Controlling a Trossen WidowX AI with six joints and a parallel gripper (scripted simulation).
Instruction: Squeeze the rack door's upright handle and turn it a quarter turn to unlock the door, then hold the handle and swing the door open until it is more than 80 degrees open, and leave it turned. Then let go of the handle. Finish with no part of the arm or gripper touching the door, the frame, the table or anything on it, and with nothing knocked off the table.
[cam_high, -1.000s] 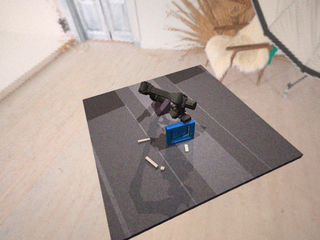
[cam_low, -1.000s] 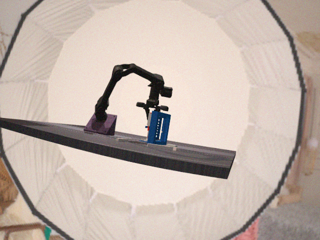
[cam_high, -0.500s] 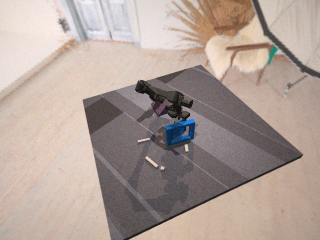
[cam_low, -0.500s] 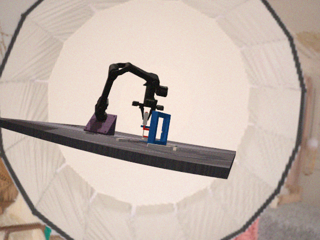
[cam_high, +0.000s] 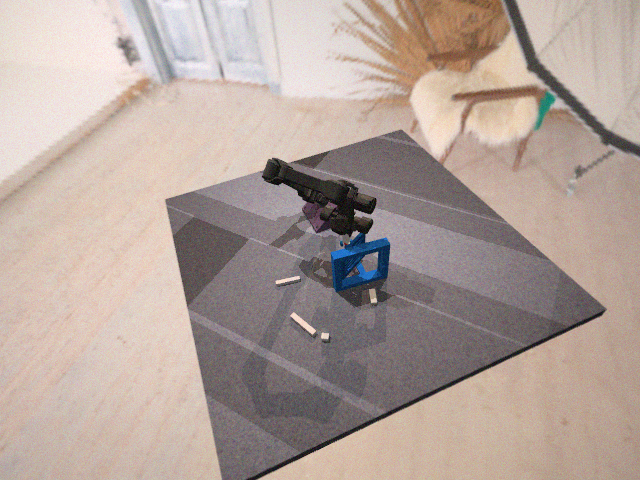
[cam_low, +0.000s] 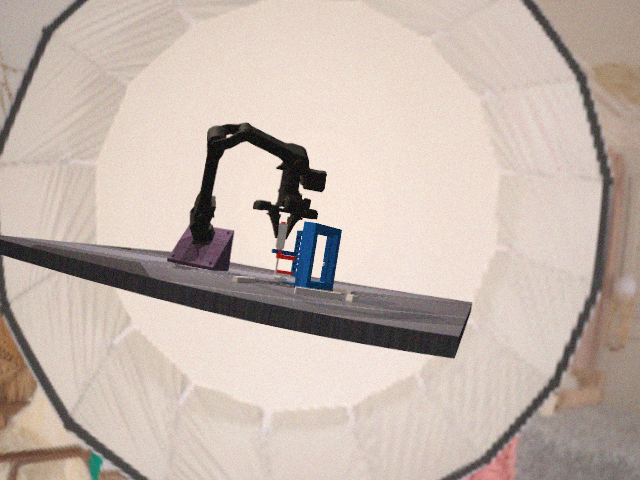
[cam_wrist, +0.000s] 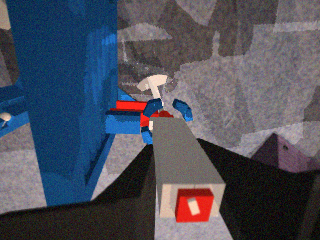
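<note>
- The tool (cam_high: 345, 235) (cam_low: 282, 235) (cam_wrist: 173, 147) is clamped on the handle (cam_high: 345, 240) (cam_low: 281, 238) (cam_wrist: 182, 155), one finger on either side of its grey body. The handle stands upright on the near side of the door, towards the arm's base.
- The door (cam_high: 356, 240) (cam_low: 298, 248) (cam_wrist: 65, 100) is off its closed place: from above it slants out of the frame (cam_high: 385, 258) (cam_low: 306, 253), on the arm's side, and open space shows through the frame.
- So the squeeze is done, and the unlocking turn looks done too, since a locked door should not swing. The exact angle of the handle cannot be read from these views.
- The swing is the step in hand, and I would call it only partly made. The door seems well short of the wanted opening.
- Left to do: carry the handle on round the hinge, keeping its turn, until the door is past the mark; then let go and draw the arm (cam_high: 315, 186) (cam_low: 268, 144) clear of everything.
- The pale blocks (cam_high: 302, 324) (cam_low: 351, 297) lie on the table (cam_high: 439, 335) (cam_low: 387, 315) (cam_wrist: 225, 75), none seen fallen. They need to stay there, so the withdrawal should go upwards first.
</note>
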